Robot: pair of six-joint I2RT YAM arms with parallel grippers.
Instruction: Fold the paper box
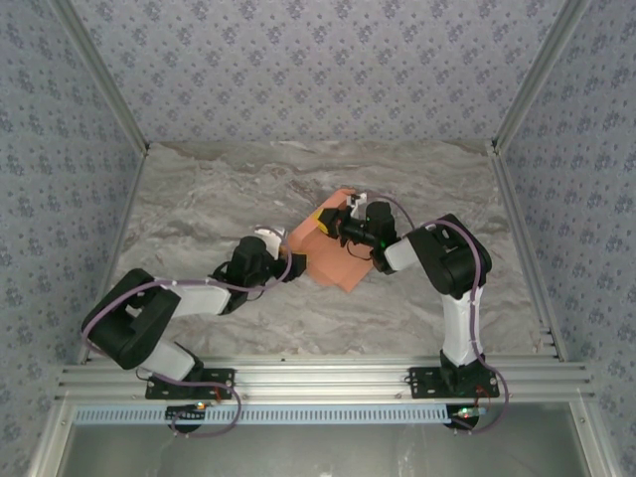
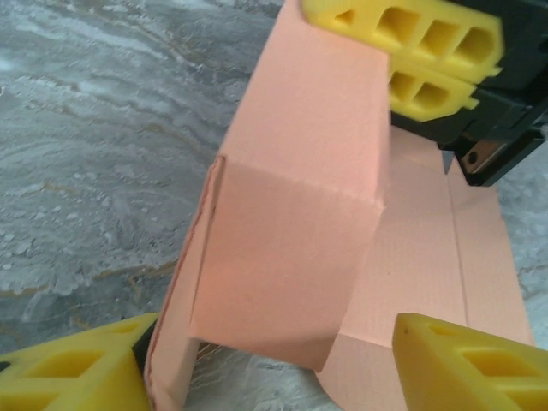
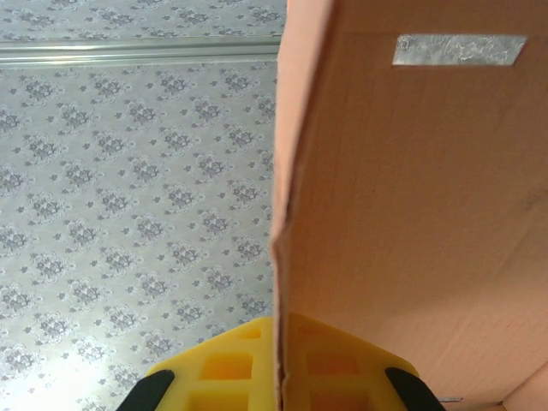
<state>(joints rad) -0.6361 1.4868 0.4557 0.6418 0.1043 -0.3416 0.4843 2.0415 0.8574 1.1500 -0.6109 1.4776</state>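
The orange-salmon paper box (image 1: 333, 260) lies partly folded near the middle of the table, one panel raised. My right gripper (image 1: 336, 224) is shut on its upper far flap; in the right wrist view the card's edge (image 3: 278, 257) runs between the yellow fingers of that gripper (image 3: 278, 342). In the left wrist view the paper box (image 2: 300, 257) stands as a bent wall and flap over a flat panel. My left gripper (image 2: 274, 360) is open around its near end, the left finger (image 2: 77, 372) against the outer wall. The right gripper's fingers (image 2: 411, 51) show at the top.
A grey marbled table (image 1: 199, 209) lies inside patterned walls (image 1: 60, 149) on the left, back and right. An aluminium rail (image 1: 318, 378) carries both arm bases at the near edge. A strip of silver tape is stuck on the card's upper panel.
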